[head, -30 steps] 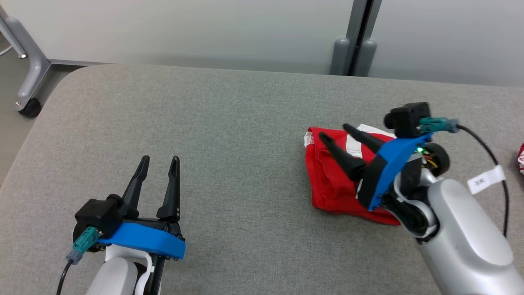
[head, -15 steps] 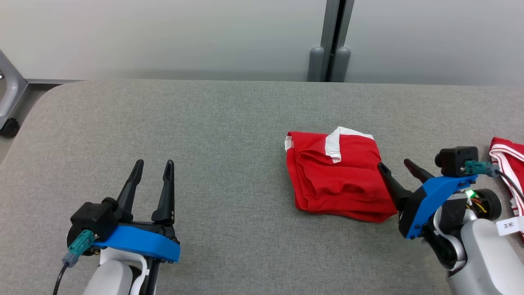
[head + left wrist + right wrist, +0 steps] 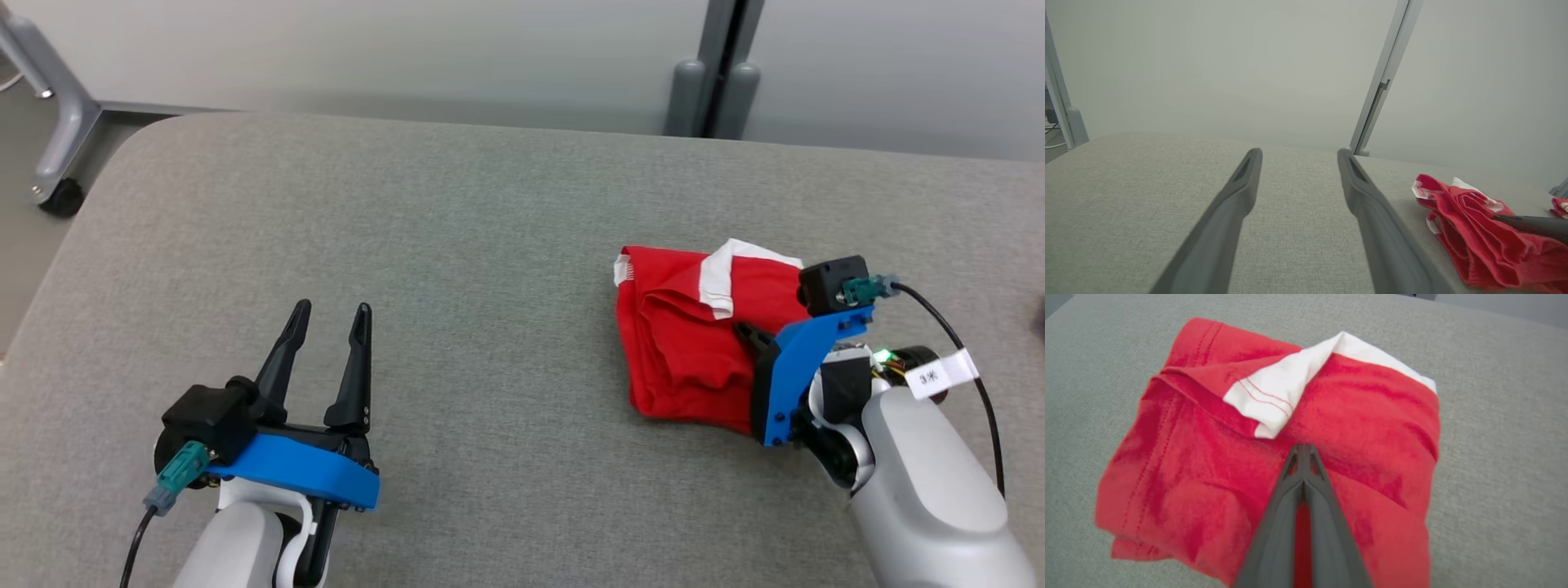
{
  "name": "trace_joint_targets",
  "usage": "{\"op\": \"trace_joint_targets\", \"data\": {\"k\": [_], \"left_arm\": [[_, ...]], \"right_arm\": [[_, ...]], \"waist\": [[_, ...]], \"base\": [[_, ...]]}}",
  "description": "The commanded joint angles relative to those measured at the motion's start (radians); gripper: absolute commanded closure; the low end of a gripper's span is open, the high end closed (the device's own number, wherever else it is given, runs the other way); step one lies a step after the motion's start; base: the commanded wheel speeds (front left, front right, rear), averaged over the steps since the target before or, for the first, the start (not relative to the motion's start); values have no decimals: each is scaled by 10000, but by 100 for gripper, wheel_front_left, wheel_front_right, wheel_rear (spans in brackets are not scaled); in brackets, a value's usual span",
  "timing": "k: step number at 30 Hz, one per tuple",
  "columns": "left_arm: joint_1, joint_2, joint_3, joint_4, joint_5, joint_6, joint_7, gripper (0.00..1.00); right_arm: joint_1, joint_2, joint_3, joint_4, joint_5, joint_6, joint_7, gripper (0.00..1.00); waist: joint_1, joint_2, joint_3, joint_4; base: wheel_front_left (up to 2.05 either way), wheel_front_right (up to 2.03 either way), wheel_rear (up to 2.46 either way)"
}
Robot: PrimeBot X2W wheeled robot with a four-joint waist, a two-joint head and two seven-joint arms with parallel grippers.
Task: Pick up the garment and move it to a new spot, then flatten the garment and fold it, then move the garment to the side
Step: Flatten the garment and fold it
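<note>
Right claw (image 3: 1302,450) closed tip to tip on the folded red garment (image 3: 1188,469) directly beneath it — whether cloth is pinched I cannot tell — so I'd lift slowly and low, keeping the folds stacked; left claw (image 3: 333,307) stands open, well apart.

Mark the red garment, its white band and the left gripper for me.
red garment (image 3: 678,359): head view, on its red body, left of centre.
white band (image 3: 1274,396): right wrist view, middle of the folded-over strip.
left gripper (image 3: 333,307): head view, midway between its open fingertips.
</note>
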Motion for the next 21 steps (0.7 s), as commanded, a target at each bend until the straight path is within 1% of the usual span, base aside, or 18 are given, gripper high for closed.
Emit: {"op": "trace_joint_targets", "data": {"k": [1,4,13,21], "left_arm": [[-197,-4,-35,-7,-21,-9,-41,0],[-258,-49,-51,12,-44,-9,-41,0],[-254,-124,-64,-14,-62,-9,-41,0],[-358,-185,33,-93,-23,-9,-41,0]], "right_arm": [[-285,34,-28,169,-109,1,70,100],[-596,50,-74,418,-200,1,50,100],[-1618,190,22,750,-285,1,-98,100],[-2839,416,515,992,429,1,-937,100]], "waist": [[0,-1,134,210],[0,-1,194,422],[0,-1,292,717],[0,-1,548,642]], "base": [[0,0,0],[0,0,0],[0,0,0],[0,0,0]]}}
